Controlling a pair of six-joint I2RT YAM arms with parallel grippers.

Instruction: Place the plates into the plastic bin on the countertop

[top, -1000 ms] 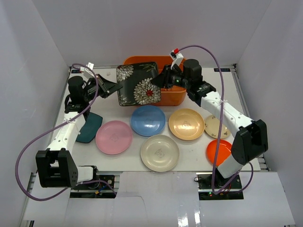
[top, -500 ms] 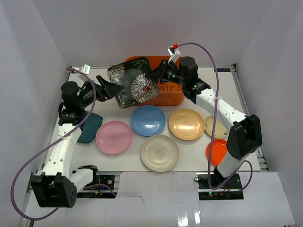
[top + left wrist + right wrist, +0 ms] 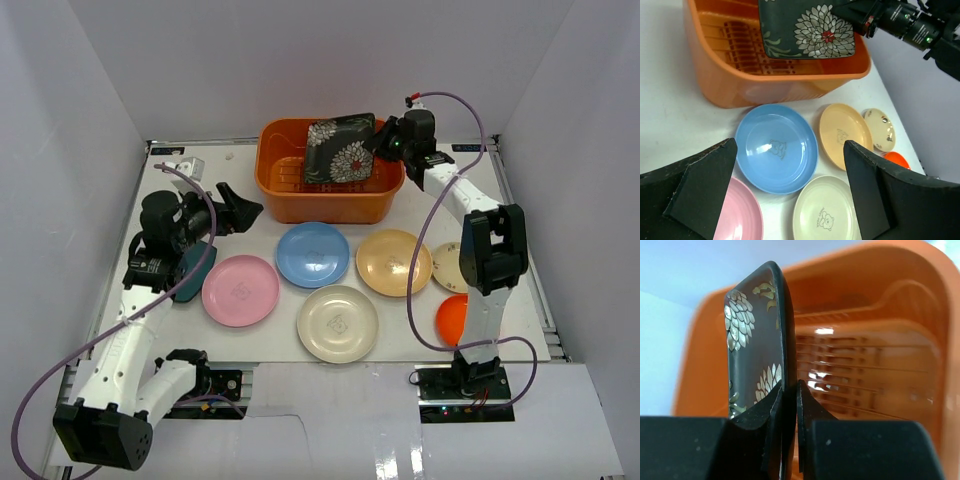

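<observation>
A black square plate with white flowers [image 3: 340, 150] hangs tilted inside the orange plastic bin [image 3: 272, 185], above its slotted floor. My right gripper [image 3: 380, 145] is shut on this plate's right edge. In the right wrist view, the right gripper [image 3: 789, 387] pinches the plate's rim [image 3: 752, 340] in front of the bin [image 3: 865, 365]. My left gripper [image 3: 248, 208] is open and empty, left of the bin. In the left wrist view, the left gripper [image 3: 789, 145] looks over the blue plate [image 3: 776, 147]. On the countertop [image 3: 250, 245] lie pink [image 3: 240, 290], blue [image 3: 313, 254], cream [image 3: 338, 323] and tan [image 3: 394, 262] plates.
A dark teal plate [image 3: 190, 270] lies under my left arm. A small beige plate [image 3: 450, 268] and an orange plate [image 3: 455, 318] lie beside the right arm's base. White walls close in the left, back and right sides.
My left gripper let go of the flowered plate, opened wide and drew back toward the front. My right gripper carried the plate to the back and into the bin.
</observation>
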